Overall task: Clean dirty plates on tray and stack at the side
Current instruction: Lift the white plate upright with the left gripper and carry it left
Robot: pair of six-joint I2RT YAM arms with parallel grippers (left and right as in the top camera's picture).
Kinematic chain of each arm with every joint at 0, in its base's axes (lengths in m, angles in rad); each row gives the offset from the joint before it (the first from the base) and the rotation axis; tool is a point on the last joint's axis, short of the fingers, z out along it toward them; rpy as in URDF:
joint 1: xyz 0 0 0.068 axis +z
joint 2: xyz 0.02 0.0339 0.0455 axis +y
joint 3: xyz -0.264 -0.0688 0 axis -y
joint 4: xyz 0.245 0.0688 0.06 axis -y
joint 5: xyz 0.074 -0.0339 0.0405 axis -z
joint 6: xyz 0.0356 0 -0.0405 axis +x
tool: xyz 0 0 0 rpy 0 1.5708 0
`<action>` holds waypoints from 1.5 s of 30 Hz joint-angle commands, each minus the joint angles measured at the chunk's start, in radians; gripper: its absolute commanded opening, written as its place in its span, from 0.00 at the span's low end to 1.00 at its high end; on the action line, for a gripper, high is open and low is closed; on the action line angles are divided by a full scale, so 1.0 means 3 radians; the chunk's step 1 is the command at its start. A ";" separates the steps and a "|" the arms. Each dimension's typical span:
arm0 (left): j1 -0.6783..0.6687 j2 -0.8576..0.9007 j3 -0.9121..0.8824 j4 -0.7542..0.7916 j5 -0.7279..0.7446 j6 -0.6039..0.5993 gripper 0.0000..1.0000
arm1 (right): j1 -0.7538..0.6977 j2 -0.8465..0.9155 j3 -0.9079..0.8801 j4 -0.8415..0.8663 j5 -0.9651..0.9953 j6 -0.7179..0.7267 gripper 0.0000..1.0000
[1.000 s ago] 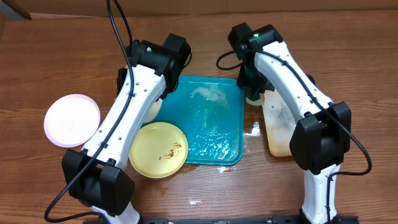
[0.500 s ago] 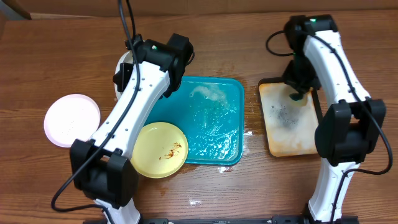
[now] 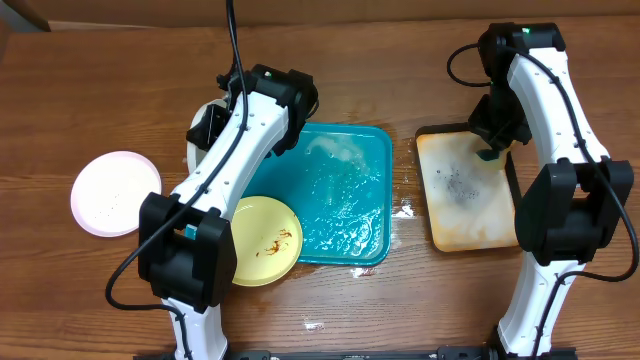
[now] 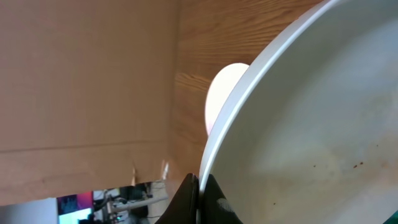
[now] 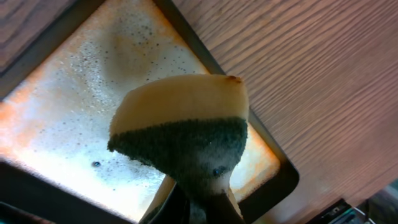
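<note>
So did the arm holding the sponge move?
Yes. The right gripper, shut on the sponge, went rightward: from beside the teal tray's far right corner to above the far right part of the black-rimmed tray.

**White links, black joints**

Left arm and right arm: smooth white shells, chunky black joint housings. Black cables loop off the far joints. A green light glows atop the right one. Left tool, black at the tips.
</note>
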State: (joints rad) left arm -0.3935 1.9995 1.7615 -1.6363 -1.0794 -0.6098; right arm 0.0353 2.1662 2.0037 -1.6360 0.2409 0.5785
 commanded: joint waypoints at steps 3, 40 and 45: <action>-0.0024 0.0020 0.0100 -0.0107 -0.0181 -0.0240 0.04 | 0.0011 -0.0145 0.0038 0.0013 -0.0057 -0.0037 0.04; -0.0066 0.0020 0.0100 -0.0179 -0.0155 -0.0337 0.04 | 0.0013 -0.0145 0.0038 0.0009 -0.0088 -0.0037 0.04; -0.0067 0.0020 0.0111 -0.0151 0.0014 -0.0348 0.04 | 0.0013 -0.0145 0.0038 0.0009 -0.0088 -0.0037 0.04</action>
State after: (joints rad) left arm -0.4091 1.9995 1.7618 -1.6863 -1.0943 -0.6819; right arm 0.0353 2.1662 2.0037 -1.6352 0.2161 0.5755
